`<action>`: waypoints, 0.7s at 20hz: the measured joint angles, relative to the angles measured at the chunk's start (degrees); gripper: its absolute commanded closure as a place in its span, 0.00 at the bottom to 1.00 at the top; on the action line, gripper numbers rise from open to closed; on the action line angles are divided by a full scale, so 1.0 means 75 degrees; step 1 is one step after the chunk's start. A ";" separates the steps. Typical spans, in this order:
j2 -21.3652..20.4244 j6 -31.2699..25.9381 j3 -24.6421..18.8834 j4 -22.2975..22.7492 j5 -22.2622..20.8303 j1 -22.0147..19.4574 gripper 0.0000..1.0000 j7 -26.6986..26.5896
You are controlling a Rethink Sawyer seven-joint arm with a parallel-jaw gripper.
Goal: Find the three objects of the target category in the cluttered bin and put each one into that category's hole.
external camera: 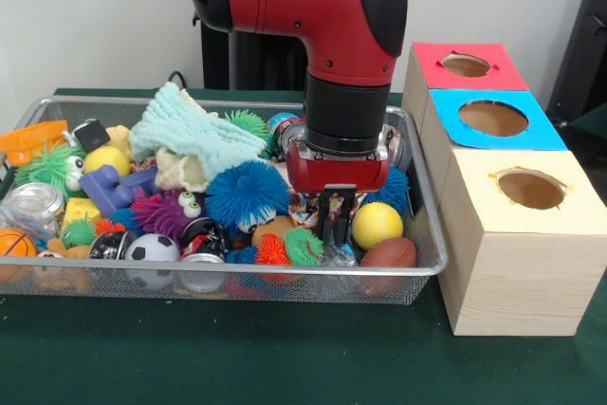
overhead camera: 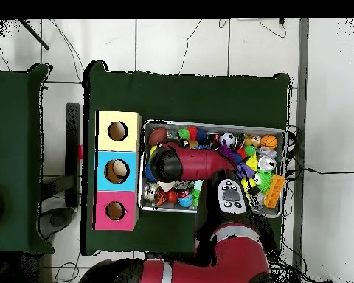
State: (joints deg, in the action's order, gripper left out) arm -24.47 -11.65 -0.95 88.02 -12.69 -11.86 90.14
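A wire-mesh bin (external camera: 417, 267) (overhead camera: 209, 124) is packed with toys. My gripper (external camera: 337, 227) is lowered into its right part, between a yellow ball (external camera: 377, 224) and a blue spiky ball (external camera: 247, 193), just above a clear crinkly item (external camera: 339, 255). A brown football (external camera: 389, 253) (overhead camera: 158, 136) lies at the front right corner. A soccer ball (external camera: 152, 248) (overhead camera: 227, 139) and a small basketball (external camera: 14, 244) (overhead camera: 268, 141) sit along the front edge. In the overhead view the arm (overhead camera: 191, 162) hides the gripper.
Three wooden boxes with round holes stand beside the bin: red top (external camera: 465, 65) (overhead camera: 115, 211), blue top (external camera: 493, 119) (overhead camera: 118, 171), yellow top (external camera: 531, 189) (overhead camera: 118, 130). A teal towel (external camera: 194, 130) lies heaped at the bin's back. Green cloth covers the table (external camera: 285, 358).
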 measured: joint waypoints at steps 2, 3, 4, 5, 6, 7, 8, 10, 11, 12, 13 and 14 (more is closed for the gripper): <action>-0.0021 0.0000 0.0002 0.0002 0.0000 0.0002 1.00 0.0000; -0.0024 0.0000 0.0001 0.0002 0.0002 0.0004 1.00 0.0000; -0.0025 0.0000 0.0002 0.0006 0.0000 0.0011 1.00 0.0000; -0.0024 0.0002 0.0002 0.0010 0.0000 0.0019 1.00 0.0000; -0.0025 0.0000 0.0002 0.0013 0.0000 0.0027 1.00 0.0000; -0.0025 0.0002 0.0002 0.0017 0.0000 0.0037 1.00 0.0000; -0.0033 0.0002 0.0002 0.0033 0.0008 0.0048 1.00 0.0000; -0.0068 0.0001 0.0002 0.0088 0.0025 0.0069 1.00 0.0000; -0.0097 0.0000 0.0002 0.0127 0.0034 0.0078 1.00 0.0000; -0.0127 0.0000 0.0001 0.0160 0.0045 0.0085 1.00 0.0000; -0.0163 0.0002 0.0001 0.0197 0.0056 0.0092 1.00 0.0000; -0.0284 0.0002 0.0001 0.0312 0.0085 0.0108 1.00 0.0000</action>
State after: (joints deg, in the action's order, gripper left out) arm -26.60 -11.64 -0.94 90.36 -12.05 -11.05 90.14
